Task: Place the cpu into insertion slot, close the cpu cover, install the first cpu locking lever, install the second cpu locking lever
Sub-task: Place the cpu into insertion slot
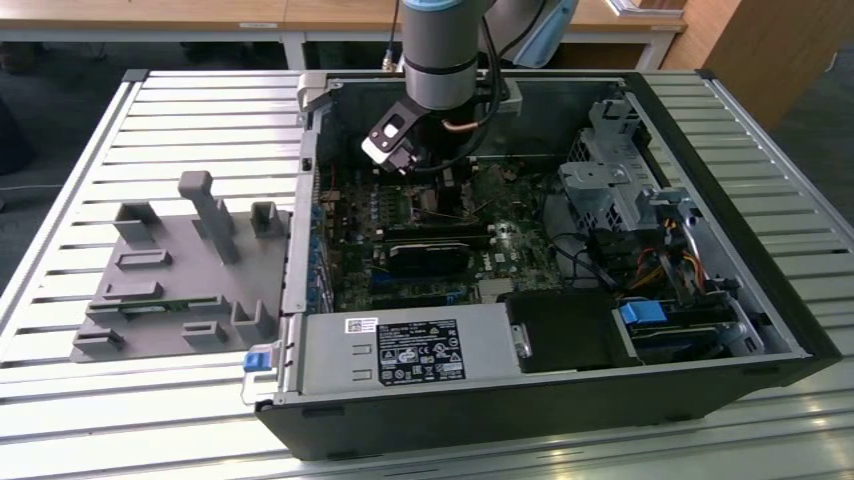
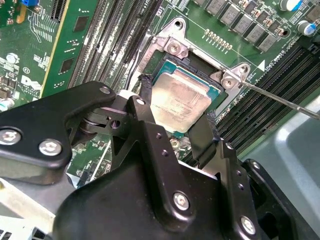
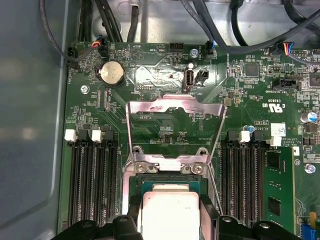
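Slatted bench (image 1: 80, 150), open case (image 1: 534, 400); in the exterior view I'm at 11 o'clock inside it. Gripper (image 2: 175, 116) clamped on cpu (image 2: 182, 97) edges, over slot (image 2: 152, 64); can't tell if seated. Cover (image 3: 175, 107) open. Cpu looks light, stiff, fragile: hold edges only, keep flat.

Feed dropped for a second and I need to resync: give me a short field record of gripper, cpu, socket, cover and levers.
gripper: low over the board, shut on the cpu by two opposite edges
cpu: silver face up, inside the insertion slot frame; fully seated or not, cannot tell
insertion slot: on the green board, cpu over its centre
cpu cover: swung open, lying back from the slot
locking lever: thin rod sticking out from a slot corner, not latched
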Controlling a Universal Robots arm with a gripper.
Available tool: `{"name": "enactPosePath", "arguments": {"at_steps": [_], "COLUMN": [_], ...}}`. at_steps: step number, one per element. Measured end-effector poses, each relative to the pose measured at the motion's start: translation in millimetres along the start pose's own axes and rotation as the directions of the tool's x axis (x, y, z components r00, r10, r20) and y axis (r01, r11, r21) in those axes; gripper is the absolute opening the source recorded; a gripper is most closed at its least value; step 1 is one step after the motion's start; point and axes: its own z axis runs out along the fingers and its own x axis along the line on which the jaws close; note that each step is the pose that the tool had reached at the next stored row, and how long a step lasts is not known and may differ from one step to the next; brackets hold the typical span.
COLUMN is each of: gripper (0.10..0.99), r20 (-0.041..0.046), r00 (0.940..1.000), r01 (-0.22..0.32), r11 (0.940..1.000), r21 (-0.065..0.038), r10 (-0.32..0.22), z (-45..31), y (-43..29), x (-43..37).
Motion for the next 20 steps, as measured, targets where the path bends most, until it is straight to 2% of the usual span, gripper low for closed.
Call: {"name": "enactPosePath", "arguments": {"at_steps": [11, 20], "gripper": [0.541, 0.541], "r20": [0.0, 0.0], "r00": [1.0, 1.0], "r01": [0.0, 0.0], "r11": [1.0, 1.0], "r21": [0.0, 0.0], "r10": [0.0, 0.0], "z": [4.4, 4.5], "y": [0.1, 0.1], "x": [0.5, 0.5]}}
